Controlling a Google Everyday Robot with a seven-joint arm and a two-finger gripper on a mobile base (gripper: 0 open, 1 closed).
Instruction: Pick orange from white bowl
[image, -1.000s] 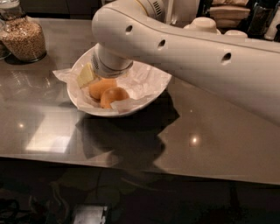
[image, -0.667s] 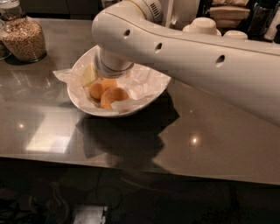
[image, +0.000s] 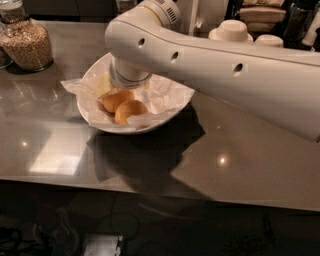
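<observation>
The white bowl (image: 165, 111), lined with crinkled white paper, stands on the grey counter left of centre. Two orange fruits lie touching in it. The front one (image: 131, 111) looks slightly paler and mostly shows; I take it for the orange. The deeper-orange one (image: 115, 100) lies behind it to the left, partly under my arm. My gripper is down inside the bowl, partly hidden under the round white wrist (image: 129, 75), right above the rear fruit. A pale yellow shape (image: 104, 85) shows beside the wrist.
A glass jar of grain (image: 29, 44) stands at the back left. Stacked plates with small cream bowls (image: 231, 31) stand at the back right, behind my long white arm (image: 225, 70), which crosses the counter from the right.
The arm has shifted only slightly. The wrist stays down in the bowl and both fruits lie where they were.
</observation>
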